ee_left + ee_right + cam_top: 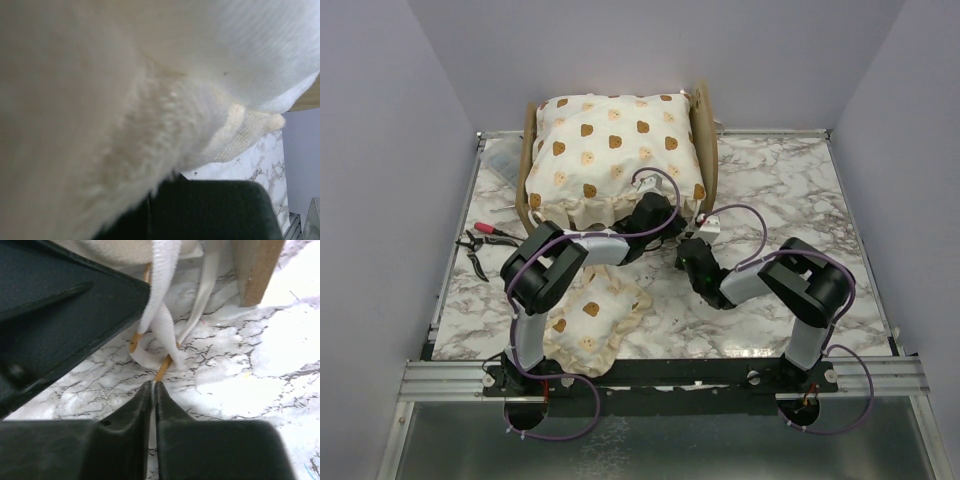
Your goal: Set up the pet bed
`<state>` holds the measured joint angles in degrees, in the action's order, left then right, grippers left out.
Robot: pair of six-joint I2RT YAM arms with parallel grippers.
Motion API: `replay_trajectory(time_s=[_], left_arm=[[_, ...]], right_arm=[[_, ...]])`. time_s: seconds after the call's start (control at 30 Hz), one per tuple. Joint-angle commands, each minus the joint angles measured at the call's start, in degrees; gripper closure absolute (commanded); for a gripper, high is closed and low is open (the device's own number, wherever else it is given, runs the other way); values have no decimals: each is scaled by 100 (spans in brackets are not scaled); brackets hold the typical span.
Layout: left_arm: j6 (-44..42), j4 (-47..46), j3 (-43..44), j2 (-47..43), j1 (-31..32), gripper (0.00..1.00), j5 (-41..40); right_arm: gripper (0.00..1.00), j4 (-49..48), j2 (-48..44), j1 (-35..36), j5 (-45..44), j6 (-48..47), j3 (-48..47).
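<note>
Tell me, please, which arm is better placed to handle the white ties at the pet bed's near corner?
Neither: the right jaws sit at the ties beside the pet bed, and so do the left jaws.

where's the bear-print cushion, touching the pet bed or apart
Touching. Top external view: the bear-print cushion lies in the pet bed, its sides pressed against both wooden boards.

Cushion hides pet bed base.
</note>
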<state>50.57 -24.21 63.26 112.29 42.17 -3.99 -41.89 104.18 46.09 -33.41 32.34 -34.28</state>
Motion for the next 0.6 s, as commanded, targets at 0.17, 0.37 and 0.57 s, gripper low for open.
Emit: replay_trajectory(time_s=[0.17, 0.37, 0.57], left_arm=[[-195, 1, 238, 29, -19, 100, 70], [-519, 8, 248, -254, -18, 100, -124], [-928, 20, 203, -768, 44, 100, -421]], right_arm=[[100, 1571, -375, 19, -218, 798, 502], [100, 1965, -891, -251, -79, 1090, 603], [100, 2036, -1307, -512, 130, 1170, 779]])
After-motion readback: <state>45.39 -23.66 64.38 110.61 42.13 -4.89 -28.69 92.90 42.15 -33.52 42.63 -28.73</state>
